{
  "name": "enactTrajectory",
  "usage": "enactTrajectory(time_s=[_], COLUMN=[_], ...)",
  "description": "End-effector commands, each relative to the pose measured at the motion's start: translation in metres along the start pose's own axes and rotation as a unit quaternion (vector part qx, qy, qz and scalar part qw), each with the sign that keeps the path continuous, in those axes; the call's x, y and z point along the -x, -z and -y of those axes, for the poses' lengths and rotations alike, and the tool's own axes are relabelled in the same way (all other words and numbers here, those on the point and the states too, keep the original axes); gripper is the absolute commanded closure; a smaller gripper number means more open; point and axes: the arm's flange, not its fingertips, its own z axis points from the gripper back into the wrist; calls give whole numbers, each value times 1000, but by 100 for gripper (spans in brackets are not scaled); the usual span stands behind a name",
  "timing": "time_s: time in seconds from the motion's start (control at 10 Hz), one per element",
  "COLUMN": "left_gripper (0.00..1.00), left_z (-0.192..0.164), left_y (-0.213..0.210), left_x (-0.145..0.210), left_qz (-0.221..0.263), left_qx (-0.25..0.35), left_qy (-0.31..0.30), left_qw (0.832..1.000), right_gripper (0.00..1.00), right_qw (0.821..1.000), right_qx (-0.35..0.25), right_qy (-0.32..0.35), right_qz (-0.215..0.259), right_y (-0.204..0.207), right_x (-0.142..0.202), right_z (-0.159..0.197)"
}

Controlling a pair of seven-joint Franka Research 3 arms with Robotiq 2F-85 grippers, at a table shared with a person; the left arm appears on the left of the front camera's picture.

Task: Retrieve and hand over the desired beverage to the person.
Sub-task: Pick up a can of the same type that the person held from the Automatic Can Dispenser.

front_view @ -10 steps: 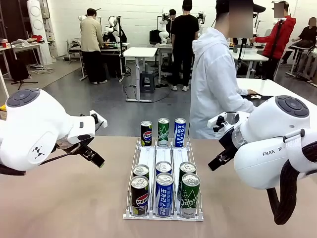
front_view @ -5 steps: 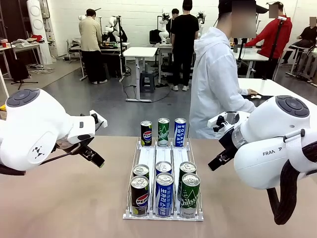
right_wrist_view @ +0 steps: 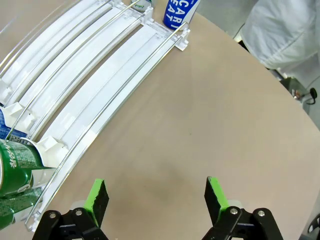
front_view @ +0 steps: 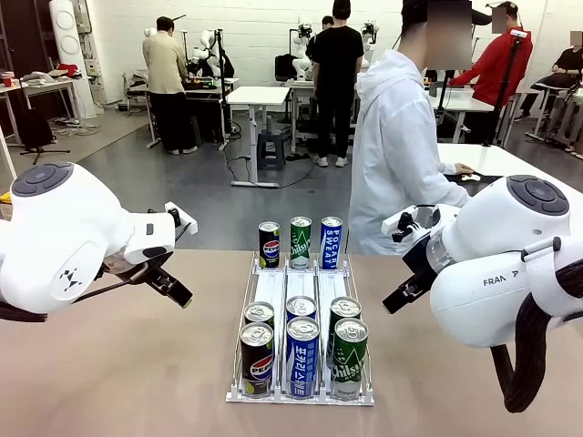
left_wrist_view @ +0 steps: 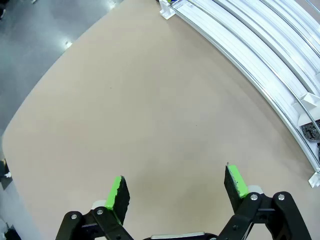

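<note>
cans (front_view: 302, 353) are lined up in the rack (front_view: 301, 287) mid-tabletop (front_view: 137, 364), probably so they're easily reached. left jaws and right jaws are held wide open and empty either side, likely because nothing's been chosen by the person (front_view: 396, 155) yet.

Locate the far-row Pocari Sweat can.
Front view: Pocari Sweat can stands at the far end of the rack, right lane, beside the green can, near the person.

Tan table (front_view: 118, 364); white three-lane can rack (front_view: 301, 284) standing at centre.
</note>
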Motion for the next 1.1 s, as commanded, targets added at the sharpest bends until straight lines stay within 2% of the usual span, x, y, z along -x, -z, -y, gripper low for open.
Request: enactTrajectory(time_s=[0.0, 0.2, 0.3, 0.4, 0.7, 0.9, 1.0], left_gripper=[0, 0, 0, 0, 0, 0, 0], left_z=[0, 0, 3, 3, -6, -3, -1], left_y=[0, 0, -28, -71, -186, -239, -248], left_x=[0, 0, -3, -15, -64, -87, -90], left_qz=[0, 0, 24, 64, 138, 161, 164], left_qx=[0, 0, -19, -62, -153, -177, -171], left_qy=[0, 0, 17, 28, 46, 52, 51], left_qw=[1000, 1000, 999, 996, 978, 970, 970], right_gripper=[0, 0, 0, 0, 0, 0, 0], right_qw=[1000, 1000, 999, 992, 974, 963, 960], right_qx=[0, 0, 36, 94, 185, 207, 216], right_qy=[0, 0, -21, -31, -57, -64, -67], right_qz=[0, 0, 31, 72, 120, 158, 166], right_y=[0, 0, -33, -83, -219, -287, -300], right_x=[0, 0, 0, -3, -22, -33, -35], right_z=[0, 0, -15, -31, -59, -77, -83])
